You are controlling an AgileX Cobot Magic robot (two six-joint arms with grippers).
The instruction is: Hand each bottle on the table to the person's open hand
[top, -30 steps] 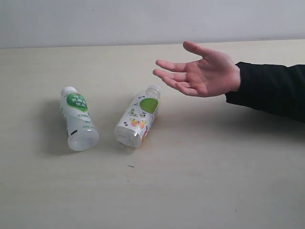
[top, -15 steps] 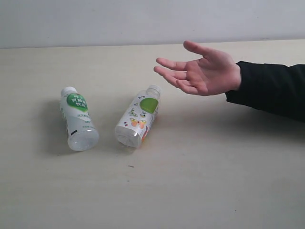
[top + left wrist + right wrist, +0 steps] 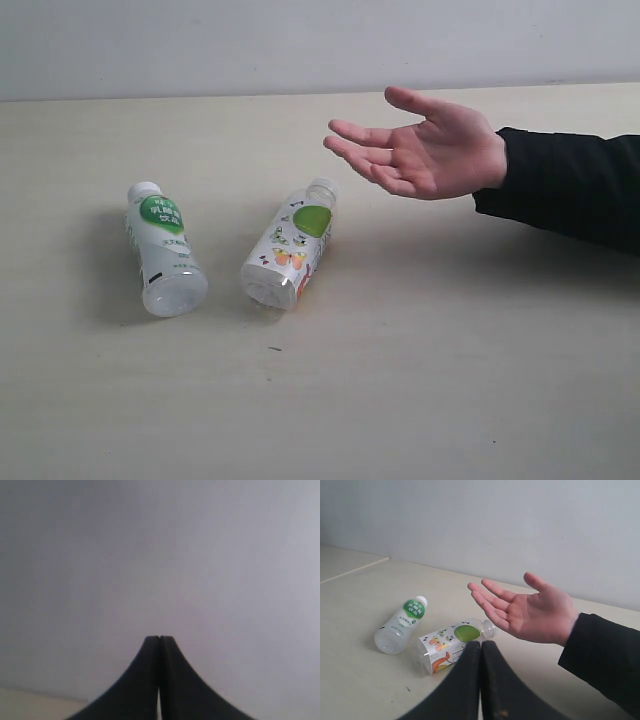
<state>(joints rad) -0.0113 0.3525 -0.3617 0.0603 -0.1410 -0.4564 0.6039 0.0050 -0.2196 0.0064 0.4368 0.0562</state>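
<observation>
The butterfly bottle (image 3: 290,250) lies on its side on the desk (image 3: 420,380), near the hand (image 3: 425,155) and just past its fingertips; the green-label bottle (image 3: 163,250) also lies on its side, further out on that same side of the hand and well apart from it; the two bottles do not touch. The hand hovers above the desk, palm up and fingers spread, plainly held so to receive a bottle; its black sleeve (image 3: 570,190) runs off away from the bottles. Both bottles seen here are yet to be handed over, so I judge the first pick is due, probably the one nearer the hand. Lying flat, each bottle may roll; a grasp across the body seems wise. The right gripper (image 3: 480,644) has its jaws pressed together and holds nothing, looking out over both bottles and the hand; the left gripper (image 3: 159,639) is likewise closed and empty, facing a bare wall (image 3: 150,555).
</observation>
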